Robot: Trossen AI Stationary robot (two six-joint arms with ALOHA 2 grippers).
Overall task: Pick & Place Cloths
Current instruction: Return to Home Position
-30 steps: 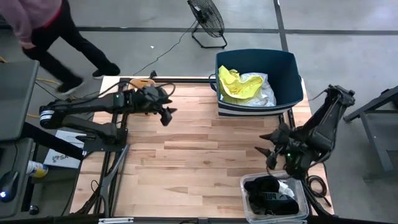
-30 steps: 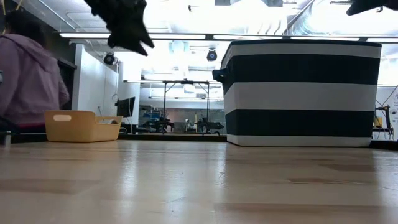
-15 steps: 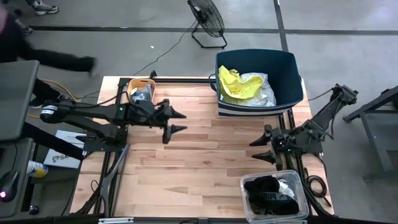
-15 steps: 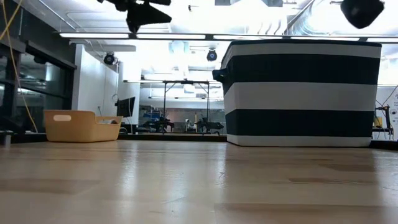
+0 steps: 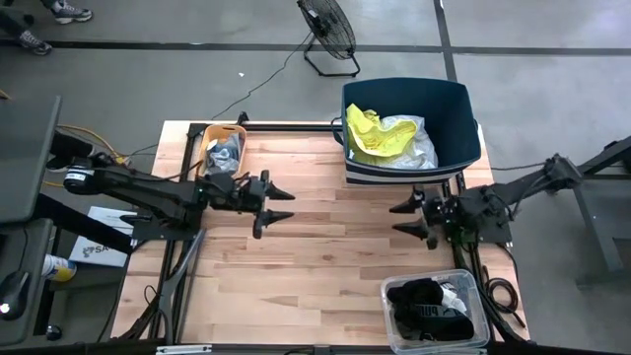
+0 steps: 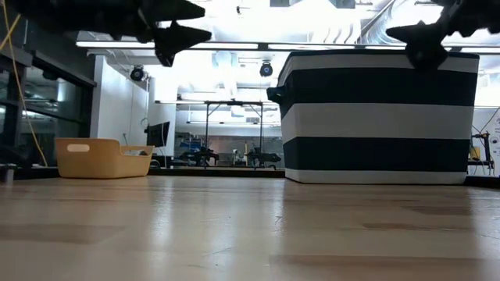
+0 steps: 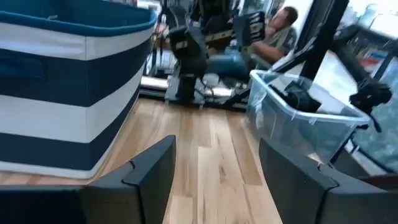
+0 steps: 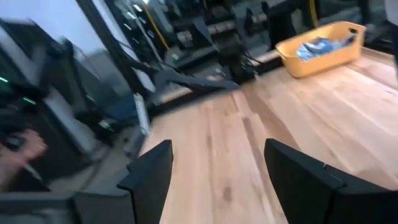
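Neon yellow and white cloths (image 5: 386,137) lie inside the navy tub (image 5: 455,106) at the table's far right. Black and white cloths (image 5: 426,300) fill a clear bin (image 5: 390,292) at the near right corner, also in the left wrist view as clear bin (image 7: 280,118). A blue-grey cloth (image 5: 226,149) lies in the orange tray (image 5: 206,144) at the far left. My left gripper (image 5: 286,204) hovers open above the table's left half, level, pointing right. My right gripper (image 5: 396,219) hovers open above the right half, pointing left. Both hold nothing.
Bare wood lies between the two grippers and toward the near edge. The tub's striped wall (image 6: 379,117) stands tall at the far right. The orange tray (image 8: 323,46) sits at the far left corner. A person (image 7: 280,31) sits beyond the table; a fan (image 5: 328,30) stands on the floor behind.
Both grippers have tipped from pointing down to pointing level at each other. The left one has swung from beside the orange tray toward the near edge. The right one has drawn slightly toward the table's middle. A person has walked off at the far left.
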